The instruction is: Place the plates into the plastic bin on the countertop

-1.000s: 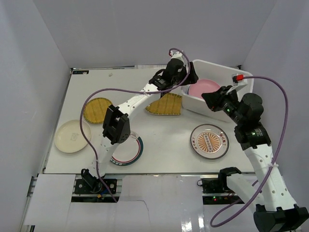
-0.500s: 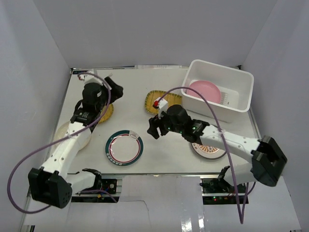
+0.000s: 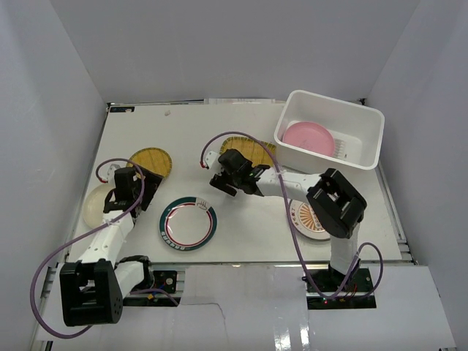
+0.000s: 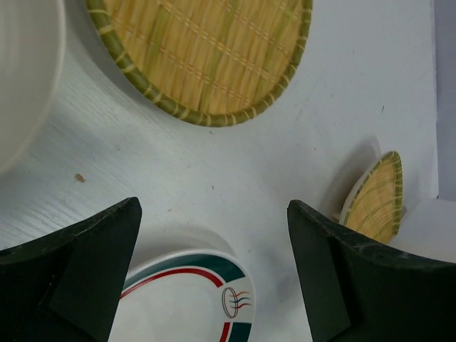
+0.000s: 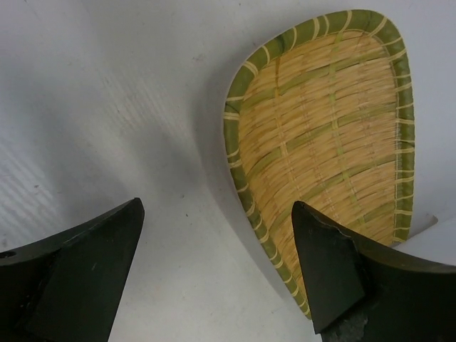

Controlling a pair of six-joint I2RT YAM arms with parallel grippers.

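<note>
Woven plate [image 5: 328, 135] lies just ahead of the right gripper [image 5: 214, 242], which gapes wide and empty; the pink plate [image 3: 313, 137] sits in the bin [image 3: 336, 100] beyond. The left gripper [image 4: 214, 242], equally wide, faces a green-rimmed plate [image 4: 178, 285]. A shallow pinch could let the flat rim slip.

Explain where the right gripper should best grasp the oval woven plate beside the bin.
Probably its raised green rim, on the edge away from the bin, coming from above: the woven plate lies flat, so only the rim gives the open right gripper purchase.
</note>
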